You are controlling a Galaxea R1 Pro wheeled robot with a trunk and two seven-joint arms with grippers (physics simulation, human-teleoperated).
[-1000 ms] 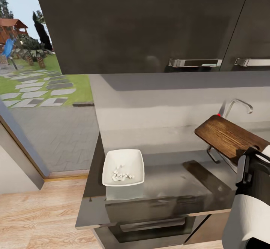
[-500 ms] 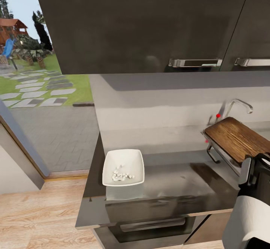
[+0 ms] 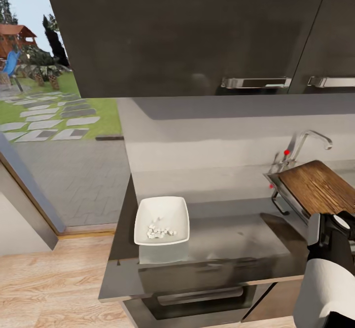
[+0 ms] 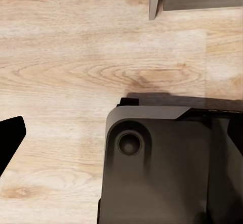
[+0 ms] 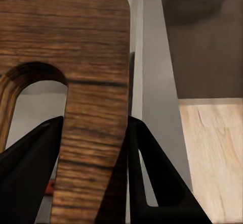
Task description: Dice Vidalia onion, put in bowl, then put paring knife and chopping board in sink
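You are carrying the chopping board point(image 3: 323, 186) over the sink point(image 3: 288, 197) at three o'clock from the bowl point(image 3: 162, 220) of diced onion point(image 3: 160, 231). If you let go while it is riding this high and tilted, it could clip the rim and slide onto the countertop point(image 3: 231, 236). Your right arm is reaching in from five o'clock, the right gripper point(image 5: 93, 148) pinching the board's handle end. Your left gripper is hanging over the floor point(image 4: 71, 57); I cannot tell its state.

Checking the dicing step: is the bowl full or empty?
Partly filled: the bowl holds a small heap of pale onion bits.
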